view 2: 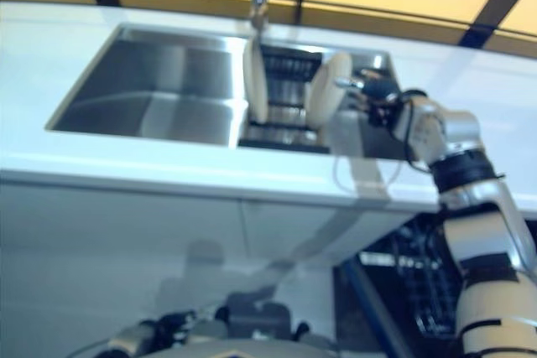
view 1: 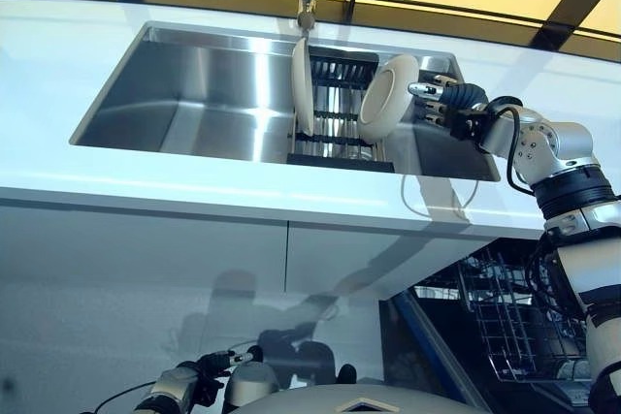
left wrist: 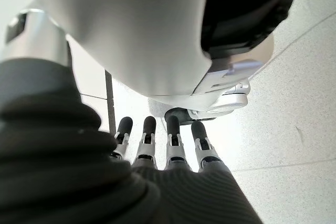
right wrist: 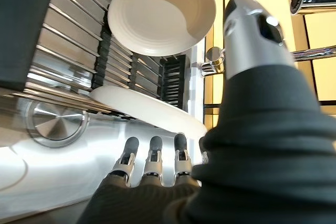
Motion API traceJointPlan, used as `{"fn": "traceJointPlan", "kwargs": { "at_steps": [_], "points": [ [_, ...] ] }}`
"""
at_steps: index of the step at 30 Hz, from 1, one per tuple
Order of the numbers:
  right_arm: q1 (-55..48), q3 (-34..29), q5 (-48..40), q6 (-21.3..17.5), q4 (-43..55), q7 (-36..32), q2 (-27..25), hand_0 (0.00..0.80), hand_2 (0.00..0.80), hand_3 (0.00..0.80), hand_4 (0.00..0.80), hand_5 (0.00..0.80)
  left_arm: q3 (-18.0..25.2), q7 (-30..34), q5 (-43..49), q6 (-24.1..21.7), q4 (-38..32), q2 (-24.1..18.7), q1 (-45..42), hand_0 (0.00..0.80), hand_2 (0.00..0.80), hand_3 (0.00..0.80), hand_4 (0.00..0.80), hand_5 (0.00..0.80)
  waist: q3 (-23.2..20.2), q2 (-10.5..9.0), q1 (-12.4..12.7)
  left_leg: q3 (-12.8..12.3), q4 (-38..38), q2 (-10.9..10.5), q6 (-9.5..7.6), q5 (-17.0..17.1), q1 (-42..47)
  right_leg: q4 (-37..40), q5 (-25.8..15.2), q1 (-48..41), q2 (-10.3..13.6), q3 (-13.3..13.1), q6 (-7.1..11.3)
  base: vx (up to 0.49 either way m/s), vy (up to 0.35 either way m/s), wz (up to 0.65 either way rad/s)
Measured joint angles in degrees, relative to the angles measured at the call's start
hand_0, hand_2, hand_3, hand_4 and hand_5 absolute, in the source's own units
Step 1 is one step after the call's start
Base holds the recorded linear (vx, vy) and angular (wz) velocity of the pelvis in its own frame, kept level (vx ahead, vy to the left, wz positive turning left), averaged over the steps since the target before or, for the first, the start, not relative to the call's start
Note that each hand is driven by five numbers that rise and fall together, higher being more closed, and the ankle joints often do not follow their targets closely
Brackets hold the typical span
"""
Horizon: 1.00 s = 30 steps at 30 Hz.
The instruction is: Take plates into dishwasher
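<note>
The right hand point(view 1: 448, 104) hovers with straight fingers just beside the tilted plate point(view 1: 386, 96) in the sink rack point(view 1: 335, 113). The left hand point(left wrist: 157, 150) hangs low, fingers relaxed.

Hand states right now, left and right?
Left hand: open, fingers straight, holding nothing, low by the robot.
Right hand: open, fingers straight beside the nearer cream round plate in the sink rack, no grasp.

Silver-grey arms, dark ribbed wrist covers; right robot hand point(view 1: 448, 102) silver fingers, dark tips.
</note>
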<state>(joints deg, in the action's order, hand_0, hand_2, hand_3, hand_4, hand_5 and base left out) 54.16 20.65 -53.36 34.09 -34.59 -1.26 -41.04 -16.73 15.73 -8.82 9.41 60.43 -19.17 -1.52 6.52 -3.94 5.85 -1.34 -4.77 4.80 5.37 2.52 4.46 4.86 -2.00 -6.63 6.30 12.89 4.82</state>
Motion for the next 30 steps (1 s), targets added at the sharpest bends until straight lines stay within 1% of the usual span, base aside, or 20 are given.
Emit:
{"fn": "traceJointPlan", "kwargs": {
  "at_steps": [8, 18, 25, 30],
  "points": [
    [0.0, 0.0, 0.9, 0.8, -0.1, -0.7, 0.1, 0.000, 0.000, 0.000, 0.000, 0.000, 0.0, 0.0, -1.0, -0.1, 0.0, 0.0, -0.1, 0.000, 0.000, 0.000, 0.000, 0.000, 0.2, 0.36, 0.2, 0.1, 0.0, 0.0, 0.00, 0.1, -0.1, 0.0, 0.0, 0.0, 0.0, 0.2, -0.01, 0.000, 0.000, 0.00],
    [0.0, 0.3, 2.2, 1.2, -0.1, -0.8, 0.4, 0.000, 0.000, 0.000, 0.000, 0.000, 0.0, 0.0, -1.3, -0.7, 0.0, 0.2, -0.1, 0.000, 0.000, 0.000, 0.000, 0.000, 0.4, 0.55, 1.3, 0.5, 0.0, -0.1, 0.00, 0.1, -0.1, 0.0, 0.0, -0.2, 0.0, 0.5, -0.01, 0.003, 0.006, 0.01],
    [0.0, 0.6, 3.3, 1.3, -0.1, -0.8, 2.3, 0.000, 0.000, 0.000, 0.000, 0.000, 0.0, -0.5, -1.7, -1.2, 0.0, 0.2, -0.2, 0.000, 0.000, 0.000, 0.000, 0.000, 0.7, -0.07, 1.6, 1.5, 0.0, -0.2, 0.09, 0.3, -0.2, 0.0, 0.0, -0.7, 0.0, 1.5, -0.01, 0.028, 0.026, 0.07],
    [0.2, 0.8, 5.3, 1.4, -0.1, -0.6, 2.6, 0.000, 0.000, 0.000, 0.000, 0.000, 0.0, -0.7, -2.2, -1.3, 0.0, 0.2, -0.1, 0.000, 0.000, 0.000, 0.000, 0.000, 1.0, -0.62, 3.1, 1.7, 0.0, -0.2, 0.13, 0.4, -0.3, 0.0, 0.0, -0.7, 0.0, 1.7, -0.02, 0.003, 0.006, 0.01]
  ]
}}
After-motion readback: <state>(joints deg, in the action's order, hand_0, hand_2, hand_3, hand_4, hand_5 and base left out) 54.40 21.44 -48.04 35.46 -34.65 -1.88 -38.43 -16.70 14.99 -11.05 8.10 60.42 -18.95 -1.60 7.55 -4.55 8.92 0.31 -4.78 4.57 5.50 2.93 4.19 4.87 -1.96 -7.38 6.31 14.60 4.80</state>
